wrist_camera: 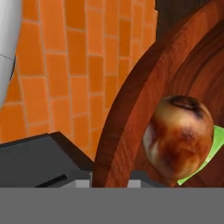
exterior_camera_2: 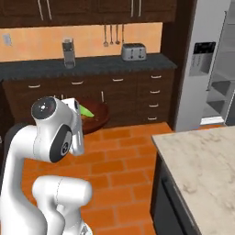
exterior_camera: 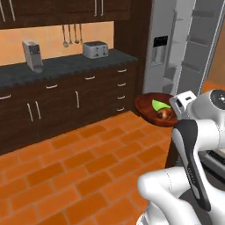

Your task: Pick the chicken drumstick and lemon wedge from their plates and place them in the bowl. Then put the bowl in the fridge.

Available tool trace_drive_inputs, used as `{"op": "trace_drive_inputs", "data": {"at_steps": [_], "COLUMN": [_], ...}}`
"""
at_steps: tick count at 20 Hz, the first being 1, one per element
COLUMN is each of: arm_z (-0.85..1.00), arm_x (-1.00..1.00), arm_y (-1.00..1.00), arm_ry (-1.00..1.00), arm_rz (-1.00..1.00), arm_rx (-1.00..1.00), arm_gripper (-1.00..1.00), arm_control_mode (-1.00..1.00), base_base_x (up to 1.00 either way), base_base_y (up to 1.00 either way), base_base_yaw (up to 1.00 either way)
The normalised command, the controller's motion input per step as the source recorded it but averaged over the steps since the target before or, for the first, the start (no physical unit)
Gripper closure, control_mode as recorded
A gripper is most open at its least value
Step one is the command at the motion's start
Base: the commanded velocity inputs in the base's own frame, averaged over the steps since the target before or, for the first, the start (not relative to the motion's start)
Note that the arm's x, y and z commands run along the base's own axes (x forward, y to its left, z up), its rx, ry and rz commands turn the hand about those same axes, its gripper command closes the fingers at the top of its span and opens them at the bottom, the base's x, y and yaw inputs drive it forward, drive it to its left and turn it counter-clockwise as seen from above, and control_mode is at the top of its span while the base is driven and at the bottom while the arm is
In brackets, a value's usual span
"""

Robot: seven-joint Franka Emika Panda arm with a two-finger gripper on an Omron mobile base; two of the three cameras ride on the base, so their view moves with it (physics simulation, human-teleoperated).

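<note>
Fingers of the gripper (wrist_camera: pixel 111 181) are pinching narrow on the rim of the bowl (exterior_camera: pixel 147 105), gripping its wooden edge at the bottom of the hand view, where the fingers themselves are hiding the lower part of that rim. The bowl is hanging in the air above the orange brick floor (exterior_camera: pixel 74 167), resting on no counter, carried at the end of the white arm (exterior_camera: pixel 193 145).

Inside the bowl the chicken drumstick (wrist_camera: pixel 179 138) is lying close to the gripped rim, its fat browned end facing the hand camera. The lemon wedge (wrist_camera: pixel 211 148) is sitting just behind and under it, touching it; in the left base view the green wedge (exterior_camera: pixel 160 105) is showing just above the drumstick (exterior_camera: pixel 164 114), both within the bowl's hollow. In the right base view the bowl (exterior_camera_2: pixel 98 117) is peeking out from behind the arm's upper joint, with the wedge (exterior_camera_2: pixel 86 112) near its left edge.

Beyond the bowl the fridge (exterior_camera: pixel 165 48) is standing with its door (exterior_camera: pixel 200 48) swung open, its black dispenser panel facing the room and inner shelves showing. It stands well apart from the bowl, to the right of the dark cabinets (exterior_camera: pixel 66 101).

Along the dark counter (exterior_camera: pixel 61 68) a toaster (exterior_camera: pixel 95 49) is sitting near the right end and a coffee machine (exterior_camera: pixel 32 56) further left, both toward the back edge. Utensils (exterior_camera: pixel 71 35) are hanging on the wall between them. A pale stone island top (exterior_camera_2: pixel 202 160) is occupying the lower right of the right base view.
</note>
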Motion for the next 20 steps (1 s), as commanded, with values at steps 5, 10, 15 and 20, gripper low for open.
{"op": "trace_drive_inputs", "data": {"at_steps": [5,10,15,20], "arm_z": [0.0,0.0,0.0,0.0], "arm_x": [0.0,0.0,0.0,0.0], "arm_y": [0.0,0.0,0.0,0.0], "arm_ry": [0.0,0.0,0.0,0.0], "arm_rz": [0.0,0.0,0.0,0.0], "arm_rx": [0.0,0.0,0.0,0.0], "arm_gripper": [1.0,1.0,1.0,1.0], "arm_control_mode": [1.0,1.0,1.0,1.0], "base_base_x": [1.0,1.0,1.0,1.0], "base_base_y": [0.53,0.75,0.91,0.92], "base_base_yaw": [-0.44,-0.45,-0.48,-0.53]}}
